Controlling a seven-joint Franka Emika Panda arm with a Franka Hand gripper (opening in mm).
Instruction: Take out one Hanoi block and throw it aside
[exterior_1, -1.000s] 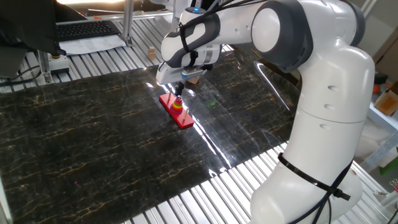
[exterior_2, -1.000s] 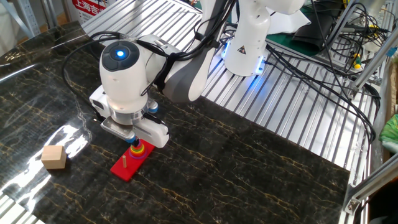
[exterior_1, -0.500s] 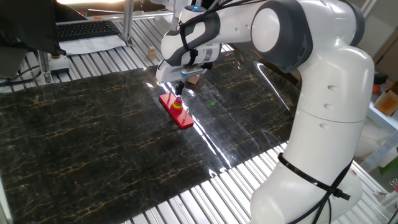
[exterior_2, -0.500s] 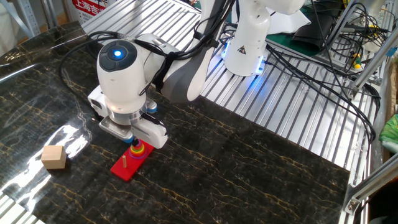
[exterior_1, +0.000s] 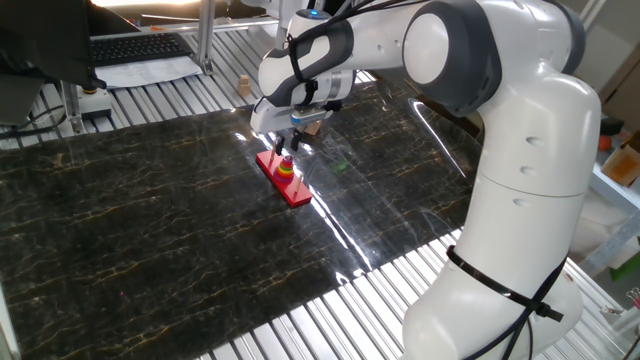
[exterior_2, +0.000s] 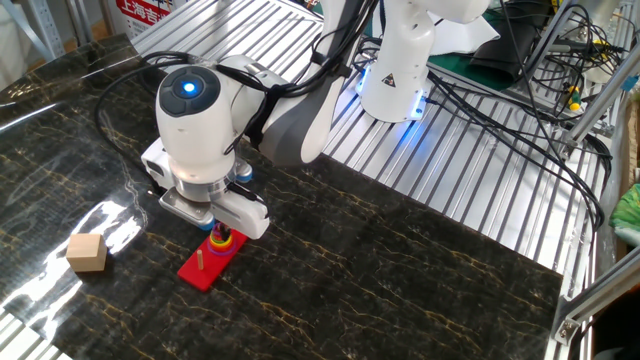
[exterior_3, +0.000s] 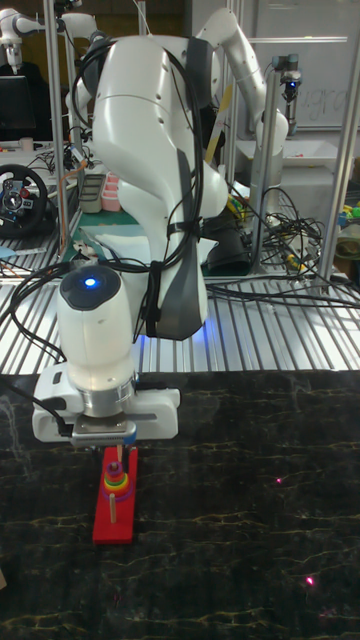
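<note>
Hard to see much at the tip: the gripper (exterior_1: 288, 150) hangs right over the ring stack (exterior_2: 222, 238) and its white body covers the top of the peg in the other fixed view. The Hanoi block (exterior_1: 287, 157), smallest ring w/ a pale purplish tint, is only a speck at the top of the stack in one fixed view, just under the fingertips; can't make out its hole or edge. In the tall view the stack (exterior_3: 117, 478) shows as red, yellow, green bands on the middle peg, top in sight w/ a small purple ring.

Jaws: fingers point down and sit close around the peg top, but whether they're pinched on the small ring or just beside it I can't tell, too small and dark.

Red base (exterior_2: 205, 264) lies flat on the dark marble table (exterior_2: 400, 280), w/ a bare wooden peg (exterior_2: 201, 259) on its near end. Tan cube (exterior_2: 87, 252) sits well apart to the side in a glare patch. Robot's big white arm (exterior_1: 520, 150) fills the right of one fixed view and is cut off at the bottom edge
</note>
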